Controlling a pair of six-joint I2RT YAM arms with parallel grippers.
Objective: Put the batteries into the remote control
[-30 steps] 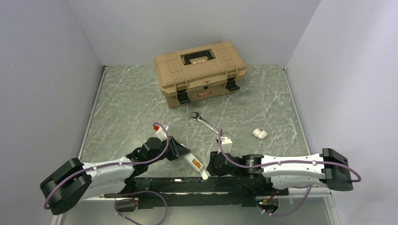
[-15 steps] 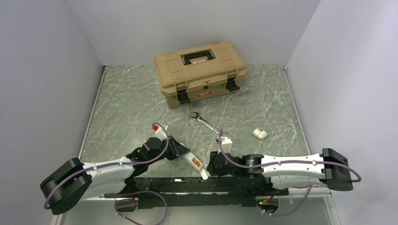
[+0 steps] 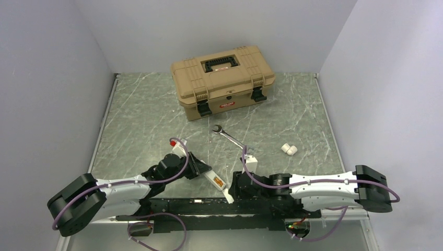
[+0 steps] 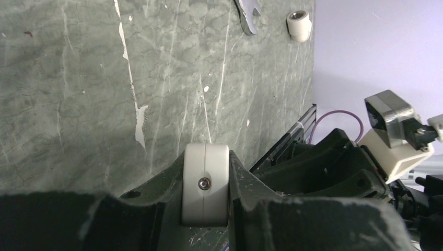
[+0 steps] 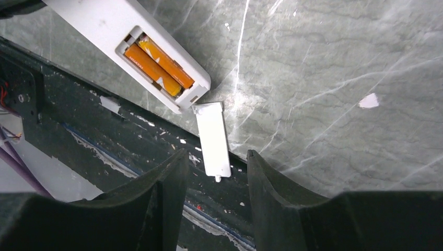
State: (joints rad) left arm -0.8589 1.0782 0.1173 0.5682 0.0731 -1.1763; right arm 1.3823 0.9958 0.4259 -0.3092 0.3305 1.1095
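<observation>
The right wrist view shows the remote control's (image 5: 99, 21) open recess, two orange batteries (image 5: 156, 64) seated side by side in it; their print is too small to read. Just past its end, at 5 o'clock, a loose white cover (image 5: 213, 138) lies across the table's near edge onto the black rail (image 5: 78, 120). It sits between the right gripper's (image 5: 213, 180) spread fingers, touching neither. The left wrist view shows the left gripper (image 4: 205, 185) clamped on the remote's other end. From above, the remote (image 3: 218, 184) slants at 6 o'clock on the table (image 3: 146, 120), between both grippers. At 12 o'clock from it lies a steel wrench (image 3: 228, 136), with a white fitting (image 3: 289, 149) at its 4 o'clock and bare marble all round. At the back wall stands a tan toolbox (image 3: 222, 78), latched, with a red label I cannot read.
</observation>
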